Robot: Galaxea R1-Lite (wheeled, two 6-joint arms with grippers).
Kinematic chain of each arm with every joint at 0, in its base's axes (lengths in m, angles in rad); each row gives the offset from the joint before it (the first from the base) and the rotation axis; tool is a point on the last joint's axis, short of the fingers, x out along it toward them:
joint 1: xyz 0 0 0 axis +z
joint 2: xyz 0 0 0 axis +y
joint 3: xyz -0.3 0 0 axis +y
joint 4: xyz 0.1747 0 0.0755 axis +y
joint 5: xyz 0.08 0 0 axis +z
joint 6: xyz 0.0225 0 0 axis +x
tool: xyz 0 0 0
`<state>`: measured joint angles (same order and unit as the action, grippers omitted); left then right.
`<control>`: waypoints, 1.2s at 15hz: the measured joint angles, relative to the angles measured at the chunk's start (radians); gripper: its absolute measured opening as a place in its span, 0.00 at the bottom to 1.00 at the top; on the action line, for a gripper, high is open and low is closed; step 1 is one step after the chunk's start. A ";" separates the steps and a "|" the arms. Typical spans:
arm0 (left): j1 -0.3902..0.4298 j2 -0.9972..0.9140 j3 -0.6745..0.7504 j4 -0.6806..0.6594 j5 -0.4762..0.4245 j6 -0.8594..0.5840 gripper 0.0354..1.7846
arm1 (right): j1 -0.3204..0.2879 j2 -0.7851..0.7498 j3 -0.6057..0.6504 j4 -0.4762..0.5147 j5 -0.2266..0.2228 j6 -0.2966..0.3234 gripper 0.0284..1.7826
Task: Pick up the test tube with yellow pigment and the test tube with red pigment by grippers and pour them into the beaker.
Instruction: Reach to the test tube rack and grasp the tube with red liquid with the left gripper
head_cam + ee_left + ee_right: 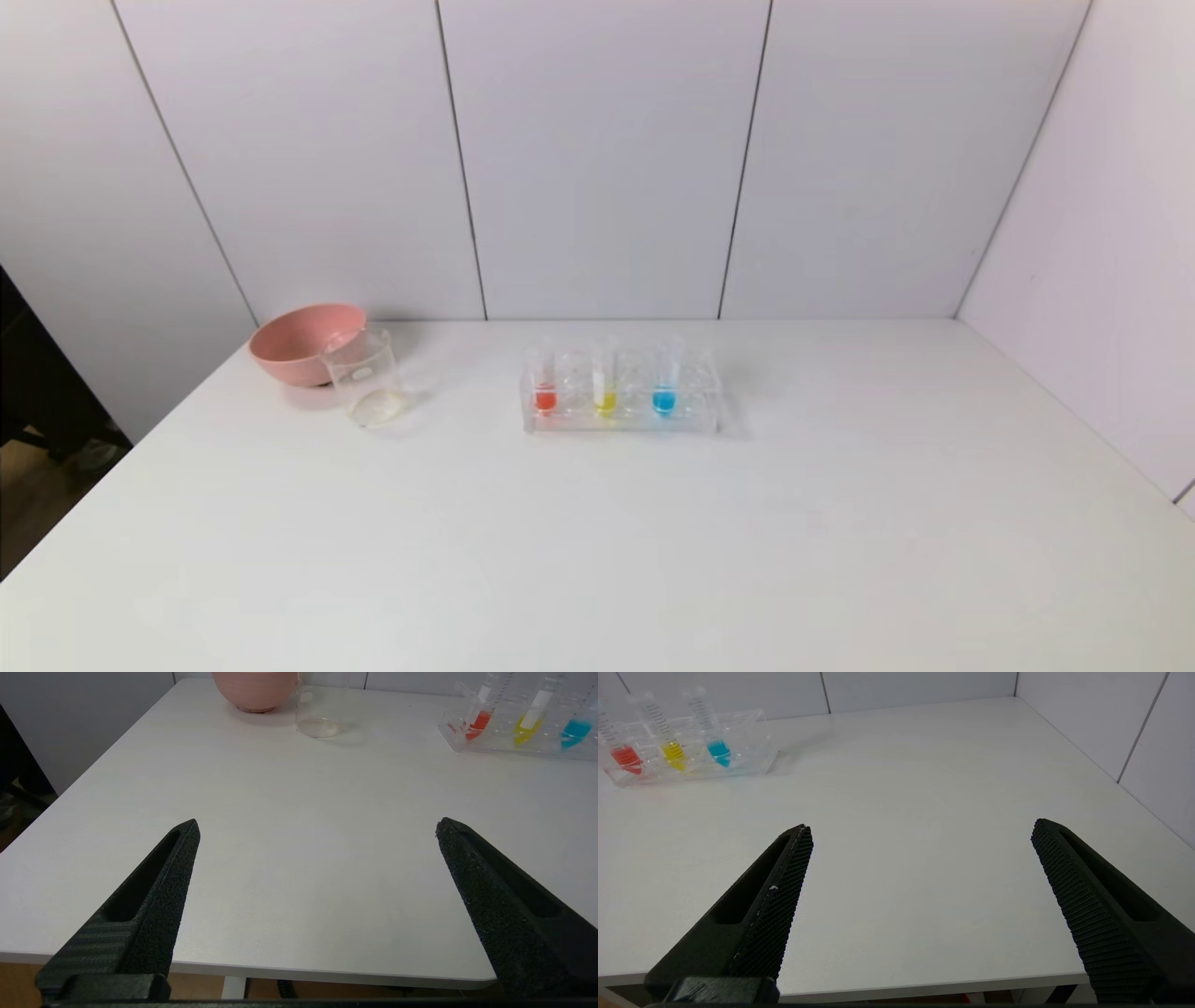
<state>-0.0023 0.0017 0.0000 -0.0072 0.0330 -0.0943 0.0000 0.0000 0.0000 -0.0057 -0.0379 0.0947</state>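
Head view: bare table (597,560) before rack (621,420).

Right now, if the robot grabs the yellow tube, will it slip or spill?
The yellow tube looks smooth and thin, so it could slip in a pinch. It seems light, with only a little liquid at its tip. It looks uncapped in the rack, so tilting it probably spills.

Two black tools (317,828) (920,828), tapered slotted fingers (159,896) (rough-textured pads).
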 joint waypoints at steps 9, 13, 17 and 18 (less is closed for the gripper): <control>0.000 0.000 0.000 0.000 0.001 0.001 0.99 | 0.000 0.000 0.000 0.000 0.000 0.000 0.96; 0.000 0.000 0.000 -0.002 -0.001 -0.002 0.99 | 0.000 0.000 0.000 0.000 0.000 0.000 0.96; -0.001 0.001 -0.025 -0.013 0.003 -0.006 0.99 | 0.000 0.000 0.000 0.000 0.000 0.000 0.96; -0.001 0.007 -0.050 -0.009 -0.016 -0.007 0.99 | 0.000 0.000 0.000 0.000 0.000 0.000 0.96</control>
<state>-0.0038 0.0085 -0.0504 -0.0157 0.0168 -0.1013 0.0000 0.0000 0.0000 -0.0053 -0.0383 0.0947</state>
